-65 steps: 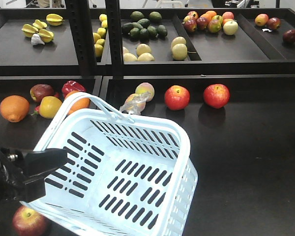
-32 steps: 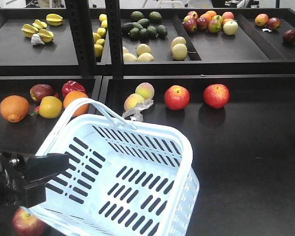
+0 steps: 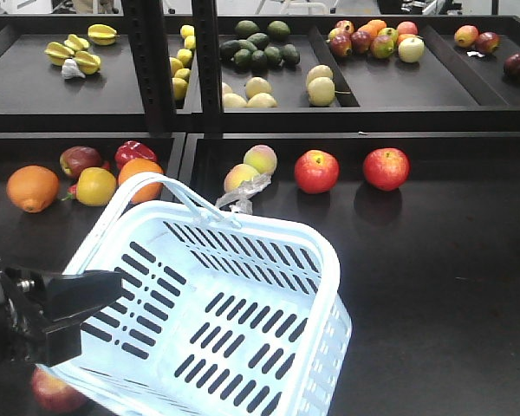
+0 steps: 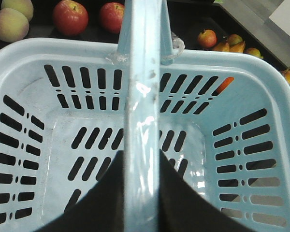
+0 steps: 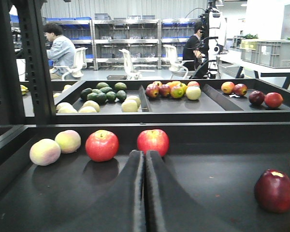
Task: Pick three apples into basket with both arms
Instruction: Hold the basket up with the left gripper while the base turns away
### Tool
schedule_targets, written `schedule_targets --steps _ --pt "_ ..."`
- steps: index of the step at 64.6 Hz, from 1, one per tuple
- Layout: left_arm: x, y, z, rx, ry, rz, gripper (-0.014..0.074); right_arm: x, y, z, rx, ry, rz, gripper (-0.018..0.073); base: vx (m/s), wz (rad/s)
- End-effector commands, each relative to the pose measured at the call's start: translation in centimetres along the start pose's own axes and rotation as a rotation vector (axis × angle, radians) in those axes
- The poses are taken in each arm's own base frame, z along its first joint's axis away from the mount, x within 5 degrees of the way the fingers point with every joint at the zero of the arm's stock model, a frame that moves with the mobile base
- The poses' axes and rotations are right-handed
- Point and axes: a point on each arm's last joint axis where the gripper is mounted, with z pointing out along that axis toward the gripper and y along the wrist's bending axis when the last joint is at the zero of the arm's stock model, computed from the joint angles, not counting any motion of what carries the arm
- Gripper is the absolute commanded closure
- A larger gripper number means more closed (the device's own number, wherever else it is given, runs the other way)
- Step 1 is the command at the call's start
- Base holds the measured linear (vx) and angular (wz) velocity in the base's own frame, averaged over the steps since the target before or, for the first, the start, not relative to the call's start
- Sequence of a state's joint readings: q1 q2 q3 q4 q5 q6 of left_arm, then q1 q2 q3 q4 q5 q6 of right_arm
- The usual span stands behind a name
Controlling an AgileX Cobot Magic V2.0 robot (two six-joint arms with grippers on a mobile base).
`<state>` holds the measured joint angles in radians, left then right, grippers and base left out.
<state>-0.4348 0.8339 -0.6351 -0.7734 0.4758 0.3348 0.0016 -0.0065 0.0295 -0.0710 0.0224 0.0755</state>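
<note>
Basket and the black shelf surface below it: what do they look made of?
Basket: moulded plastic, pale blue, semi-gloss. The signs are glare streaks along the handle, a rounded rim and clean-cut slots. Shelf surface: black, mostly matte with a faint sheen. It could be painted metal or laminate; I cannot tell.

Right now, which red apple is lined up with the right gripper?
The right apple of the back pair, straight ahead of the right gripper; the left apple sits off-line by the peaches, the dark apple far right.
</note>
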Motion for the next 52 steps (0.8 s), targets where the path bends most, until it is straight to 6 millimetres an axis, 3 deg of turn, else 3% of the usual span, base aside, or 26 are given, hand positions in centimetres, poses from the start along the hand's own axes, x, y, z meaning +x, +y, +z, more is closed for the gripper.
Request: schedule_targets --steps 1,23,52 --pt "-1.53 -0.66 -0.76 0.019 -0.104 -0.036 0.0604 -0.39 0.05 0.13 -0.005 -0.049 -0.011 0.0568 -0.05 0.11" --pt "-1.54 -0.66 -0.76 0.019 -0.105 -0.036 0.0604 -0.39 0.05 0.13 -0.005 -0.049 -0.011 0.0568 -0.08 0.27" --pt "-1.53 -0.67 -0.76 0.019 -0.104 -0.036 0.0604 -0.39 0.05 0.13 -0.005 -0.049 -0.011 0.0568 -0.15 0.59"
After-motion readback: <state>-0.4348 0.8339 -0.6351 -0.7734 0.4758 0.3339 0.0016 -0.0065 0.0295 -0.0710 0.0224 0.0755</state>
